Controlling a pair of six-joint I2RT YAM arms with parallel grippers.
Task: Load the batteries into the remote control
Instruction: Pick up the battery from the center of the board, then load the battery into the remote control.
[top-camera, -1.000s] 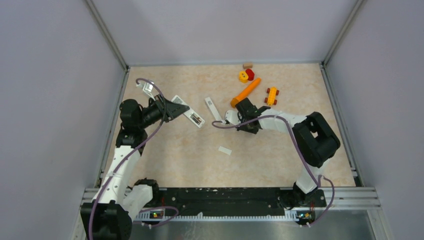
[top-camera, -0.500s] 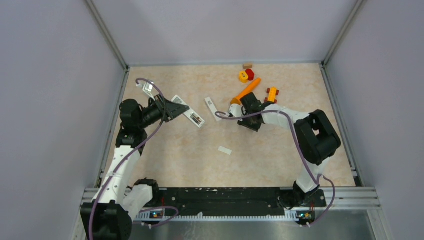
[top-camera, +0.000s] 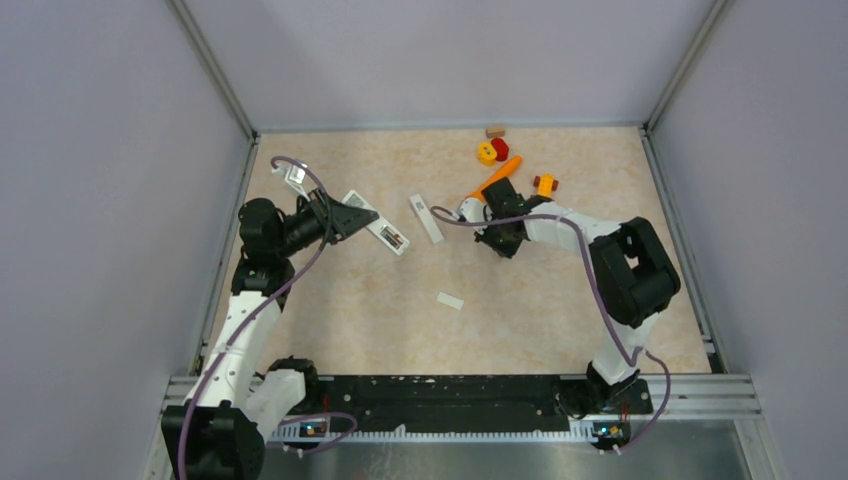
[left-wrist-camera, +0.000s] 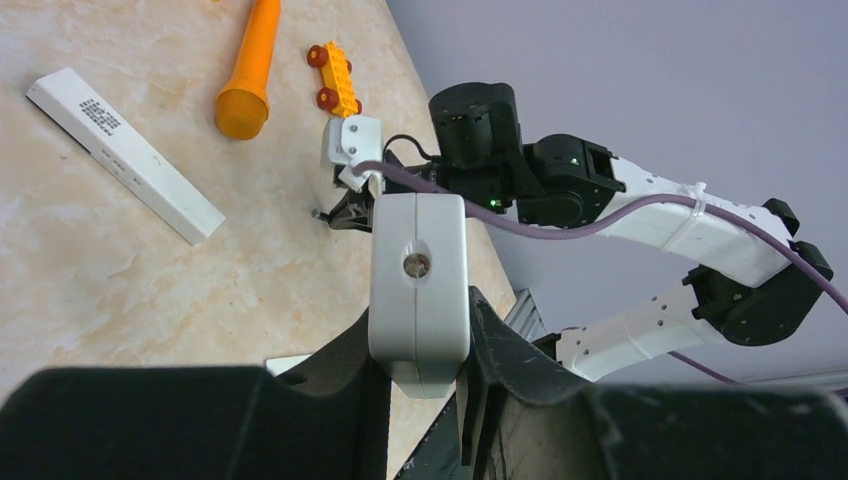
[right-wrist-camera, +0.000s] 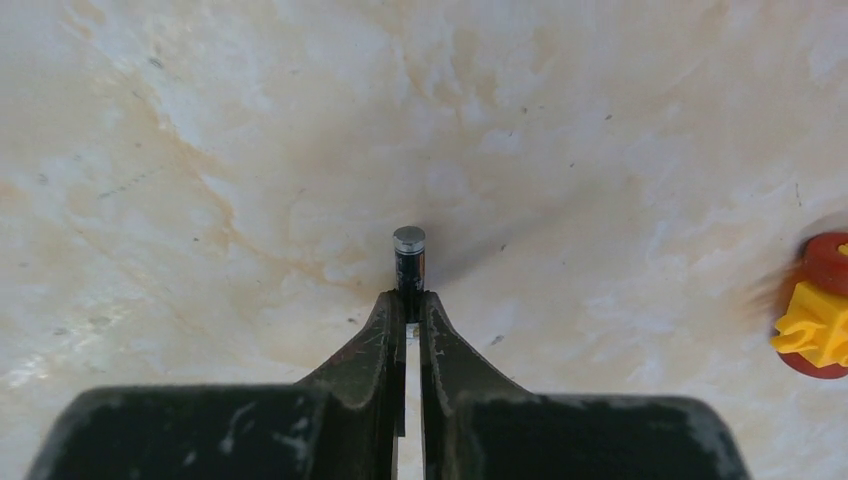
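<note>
The right claw (right-wrist-camera: 408, 305) pinches the tiny dark silver-capped battery (right-wrist-camera: 409, 260) by its very end — it may pivot or slip free; the left claw (left-wrist-camera: 420, 345) grips the slim white remote control (left-wrist-camera: 418, 270).

One battery (right-wrist-camera: 408, 256), a dark cylinder with a silver cap, is pinched at its lower end by the right gripper (right-wrist-camera: 408, 300), right of centre. The remote control (top-camera: 375, 228), long and white with an open battery bay towards its near-right end, is clamped in the left gripper (left-wrist-camera: 425, 345) at the far left.
</note>
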